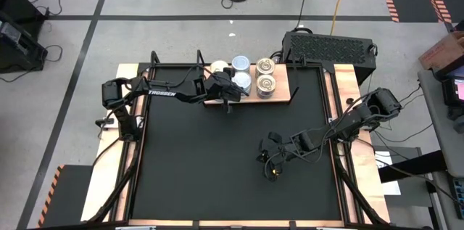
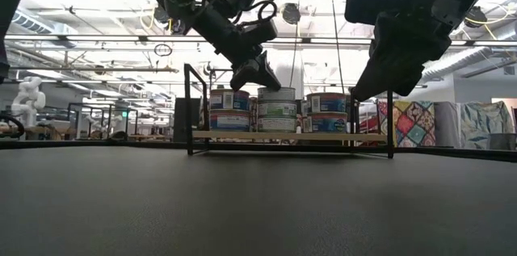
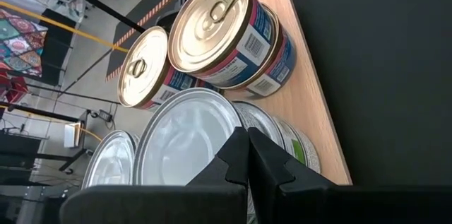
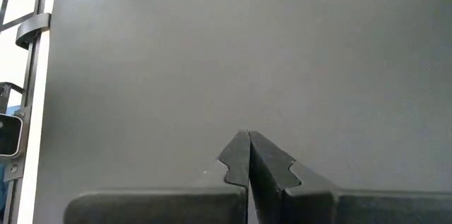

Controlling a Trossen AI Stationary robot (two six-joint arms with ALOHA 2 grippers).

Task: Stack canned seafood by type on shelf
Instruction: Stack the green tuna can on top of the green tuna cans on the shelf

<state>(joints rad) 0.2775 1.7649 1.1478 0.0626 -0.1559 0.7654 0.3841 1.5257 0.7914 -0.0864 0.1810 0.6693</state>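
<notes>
The shelf stands at the table's far edge, with canned seafood in short stacks on its board. Goldish-topped tins are at its right, and a pale blue top and a cream top farther back. My left gripper is shut and slants down over the middle stack, its tips above a silver lid. In the left wrist view, two goldish tins sit one on another. My right gripper is shut above bare black tabletop, right of centre. My left gripper's shut fingertips stand right at the near rim of the silver lid on the middle stack's top tin, slanting down from the table's left. I cannot tell whether they touch it.
Black posts rise at the shelf's ends. A black ribbed box stands behind the table's far right corner. The black tabletop spreads wide in front of the shelf.
</notes>
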